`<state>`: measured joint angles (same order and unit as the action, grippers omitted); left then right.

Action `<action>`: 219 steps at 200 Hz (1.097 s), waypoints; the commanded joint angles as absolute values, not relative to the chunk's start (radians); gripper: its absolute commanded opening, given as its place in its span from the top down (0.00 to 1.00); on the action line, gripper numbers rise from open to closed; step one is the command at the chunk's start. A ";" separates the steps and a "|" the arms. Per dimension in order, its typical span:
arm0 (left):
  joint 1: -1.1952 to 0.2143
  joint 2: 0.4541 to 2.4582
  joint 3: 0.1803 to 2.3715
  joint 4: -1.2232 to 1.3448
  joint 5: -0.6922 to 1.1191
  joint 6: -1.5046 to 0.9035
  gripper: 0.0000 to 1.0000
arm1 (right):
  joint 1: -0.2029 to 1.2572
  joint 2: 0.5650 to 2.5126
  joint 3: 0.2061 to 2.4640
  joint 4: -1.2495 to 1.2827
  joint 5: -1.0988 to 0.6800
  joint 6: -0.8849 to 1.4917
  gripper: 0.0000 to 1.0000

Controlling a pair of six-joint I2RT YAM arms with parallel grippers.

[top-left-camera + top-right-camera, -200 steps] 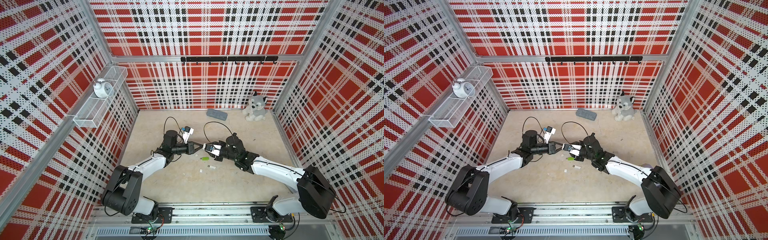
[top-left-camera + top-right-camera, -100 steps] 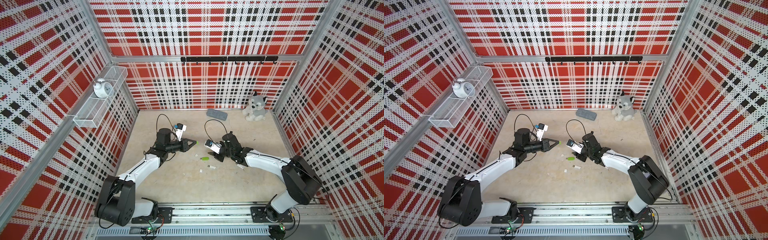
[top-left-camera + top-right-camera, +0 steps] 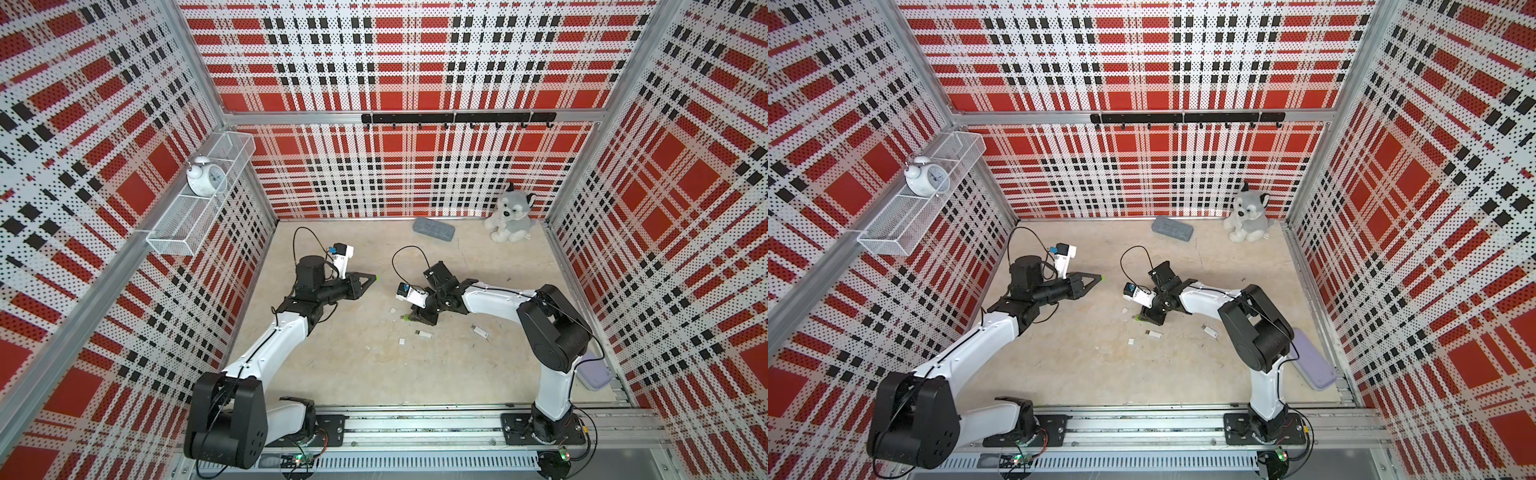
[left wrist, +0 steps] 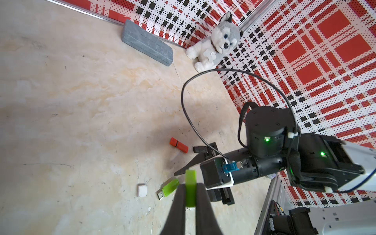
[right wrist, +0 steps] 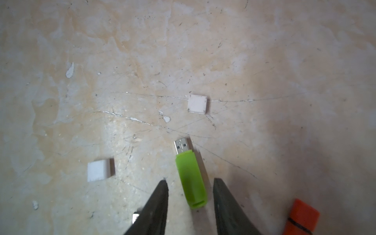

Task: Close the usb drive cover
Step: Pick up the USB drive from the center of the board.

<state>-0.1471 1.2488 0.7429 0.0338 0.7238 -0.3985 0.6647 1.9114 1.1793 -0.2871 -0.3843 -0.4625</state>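
A: Top views first. Where's the drive?
B: The green usb drive [image 3: 404, 318] is flat on the floor, a tiny speck in both top views [image 3: 1136, 318]. The right claw [image 3: 415, 319] is down right at it. Its fingers are too small and dark to read from up there.

A: And the left claw?
B: The left claw [image 3: 372, 277] is raised, well apart from the drive. There's a green speck at its tip, the green cap [image 3: 377, 276]. A white cap [image 3: 392, 309] and a white drive [image 3: 423, 333] lie near the green drive. A purple box [image 3: 595, 374] is well apart from it, half behind the right arm.

A: Left wrist?
B: The left claw [image 4: 190, 186] is pressed tight on the green cap [image 4: 190, 179]. The cap's top pokes past the fingertips and its lower end is buried between them. The green drive [image 4: 168, 188] is on the floor beyond, plug bare. One right-claw finger shows beside it, the other is hidden under that arm's camera. A red drive [image 4: 179, 144] lies near the green one.

A: Right wrist?
B: The right claw [image 5: 190, 182] is spread, one finger on each side of the drive [image 5: 191, 177]. Floor shows on both sides, so it isn't touching. The plug points away from the claw. The red drive [image 5: 301, 217] is cut off by the frame edge. A metal bit [image 5: 135, 217] sits half behind a finger, can't tell what it is.
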 commanded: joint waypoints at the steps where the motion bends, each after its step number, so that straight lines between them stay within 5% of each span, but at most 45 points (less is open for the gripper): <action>1: -0.136 1.227 0.735 0.020 0.718 -0.379 1.00 | 0.666 1.953 1.228 -0.374 -0.409 -0.491 0.59; 83: -0.131 1.231 0.736 0.022 0.738 -0.380 1.00 | 0.675 2.031 1.297 -0.440 -0.390 -0.531 0.59; 219: -0.120 1.241 0.729 0.019 0.772 -0.383 1.00 | 0.694 2.023 1.296 -0.441 -0.305 -0.527 0.86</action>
